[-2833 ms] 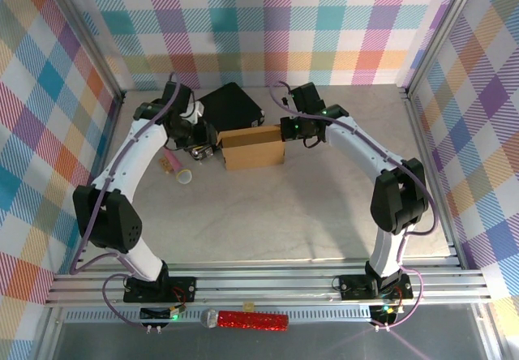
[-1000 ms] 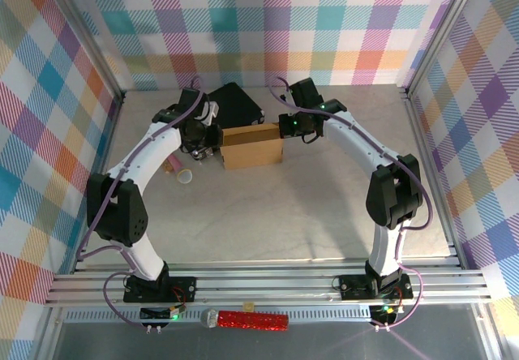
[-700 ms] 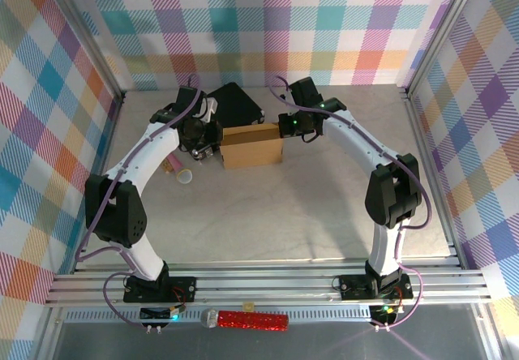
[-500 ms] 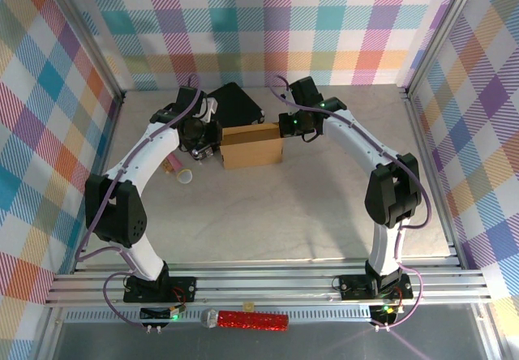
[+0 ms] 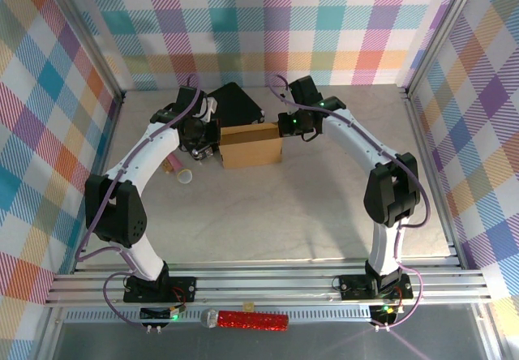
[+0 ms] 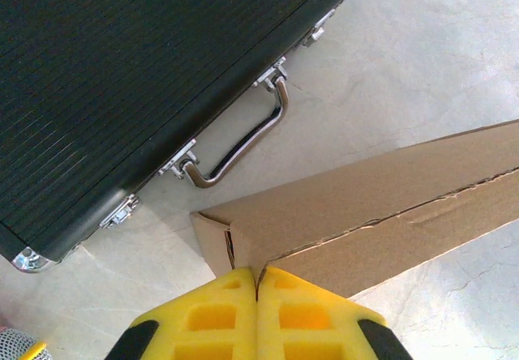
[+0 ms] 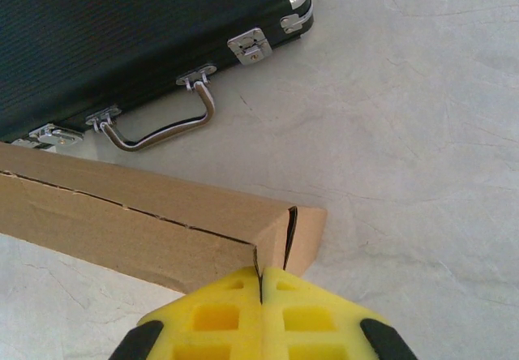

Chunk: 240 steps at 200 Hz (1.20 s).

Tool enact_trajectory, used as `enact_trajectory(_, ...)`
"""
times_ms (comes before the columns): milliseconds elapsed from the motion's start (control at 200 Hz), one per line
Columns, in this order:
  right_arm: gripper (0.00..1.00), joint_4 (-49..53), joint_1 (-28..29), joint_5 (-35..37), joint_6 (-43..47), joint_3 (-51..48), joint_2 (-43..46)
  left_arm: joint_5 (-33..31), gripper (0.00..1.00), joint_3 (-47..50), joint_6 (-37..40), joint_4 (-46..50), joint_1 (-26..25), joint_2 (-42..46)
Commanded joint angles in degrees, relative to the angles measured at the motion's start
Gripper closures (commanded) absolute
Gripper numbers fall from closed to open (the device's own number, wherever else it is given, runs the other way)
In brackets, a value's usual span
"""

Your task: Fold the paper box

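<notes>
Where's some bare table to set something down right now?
The wide bare table between the two arms, in front of the paper box, is free; so is the far right corner. Crowded at the back, centre-left: black briefcase, box, left gripper, right gripper.

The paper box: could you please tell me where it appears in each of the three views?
Top external: the paper box lies at centre, between the two arms.
Left wrist: the paper box runs from bottom centre to the right edge.
Right wrist: the paper box runs from the left edge to bottom centre.
Shared landmark: the black case, just beyond the box.
</notes>
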State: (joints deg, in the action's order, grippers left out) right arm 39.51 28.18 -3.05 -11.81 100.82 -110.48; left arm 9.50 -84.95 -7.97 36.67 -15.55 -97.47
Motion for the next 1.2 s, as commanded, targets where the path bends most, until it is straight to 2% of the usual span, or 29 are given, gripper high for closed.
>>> enact_trajectory(0,1.00,7.72,0.03,-0.57,-1.34,0.41,-3.75,0.59,1.00,-0.87,-2.52,0.65,0.52,-0.67)
enact_trajectory(260,1.00,9.88,0.03,-0.64,-2.19,2.45,-5.19,0.96,1.00,-1.91,-6.31,3.25,0.52,-1.79)
enact_trajectory(640,1.00,10.44,0.02,-0.69,-5.32,3.51,-5.80,-0.07,1.00,2.87,-9.67,-2.92,0.17,-0.65)
enact_trajectory(1195,1.00,6.79,0.03,-0.18,-6.20,0.86,-4.22,-3.53,1.00,7.85,-5.44,-5.21,0.07,2.11)
